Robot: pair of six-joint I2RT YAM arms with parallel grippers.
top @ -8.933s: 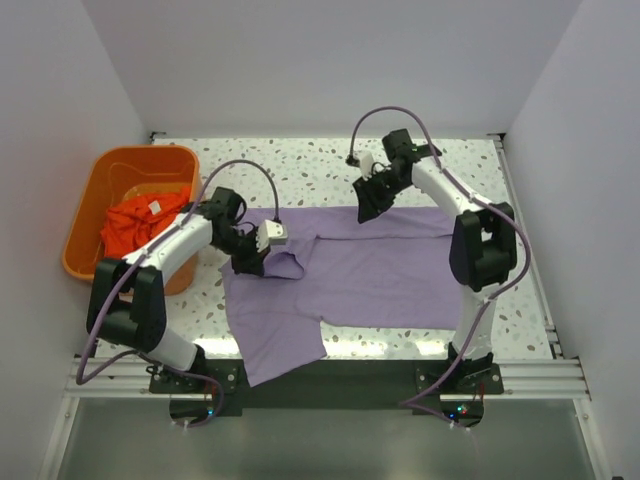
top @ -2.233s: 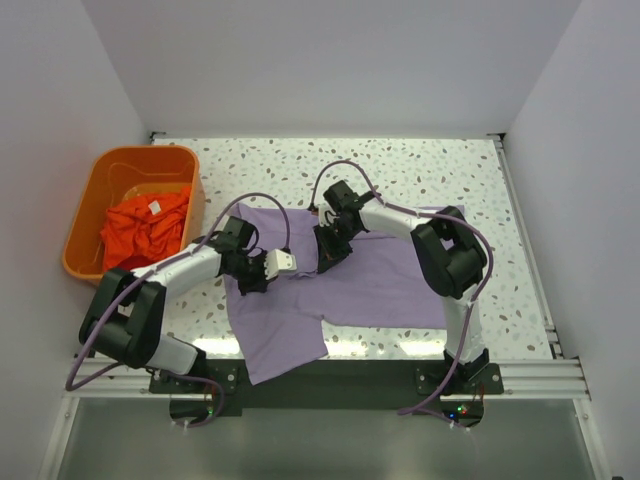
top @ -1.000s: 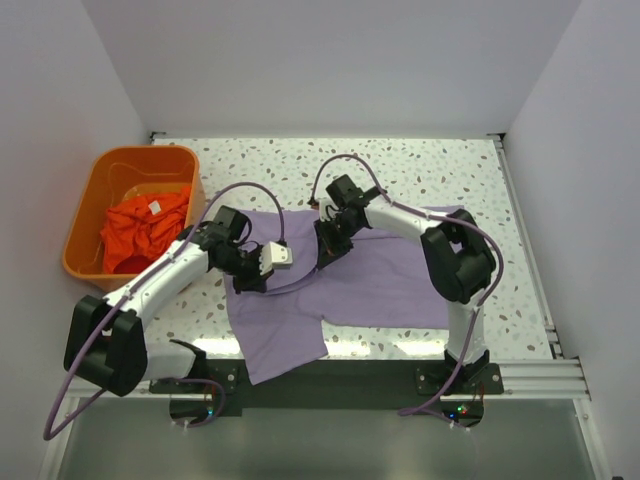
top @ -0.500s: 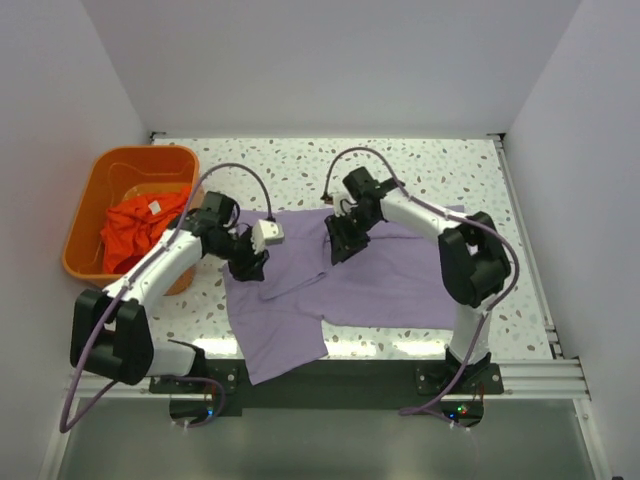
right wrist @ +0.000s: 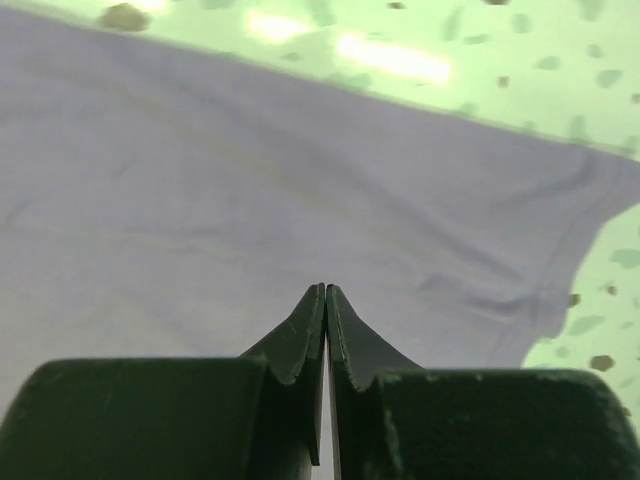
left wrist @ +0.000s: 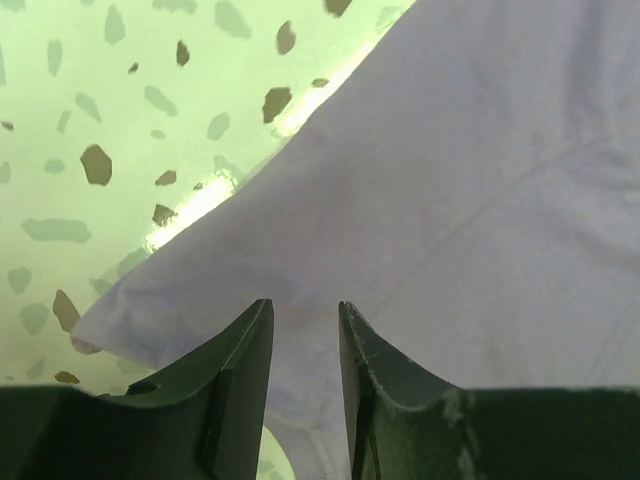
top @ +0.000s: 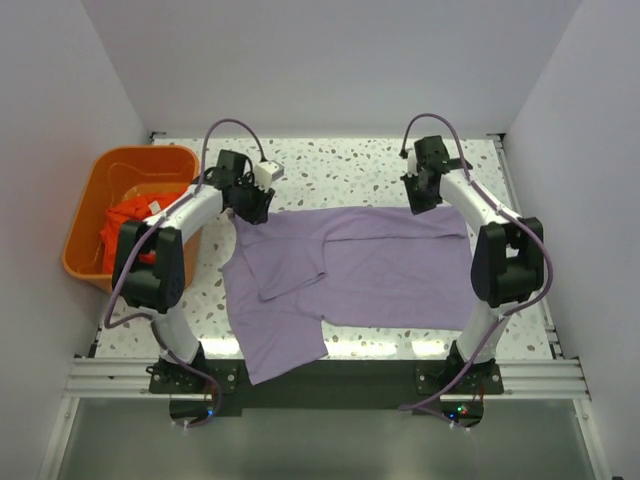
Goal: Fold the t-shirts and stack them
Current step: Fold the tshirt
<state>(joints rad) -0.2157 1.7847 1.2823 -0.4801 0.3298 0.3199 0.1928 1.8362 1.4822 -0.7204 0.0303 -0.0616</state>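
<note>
Top external view is showing the lavender t-shirt [top: 370, 265] lying spread on the desk [top: 330, 165]. Left jaws are standing parted, gripping nothing, over its far-left corner; right jaws are pressing together, empty, over its far-right edge.

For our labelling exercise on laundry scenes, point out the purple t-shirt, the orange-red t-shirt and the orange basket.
purple t-shirt [top: 385, 265]: top external view, middle of its spread body.
orange-red t-shirt [top: 120, 228]: top external view, crumpled cloth left of the arm.
orange basket [top: 140, 150]: top external view, its far rim.
</note>
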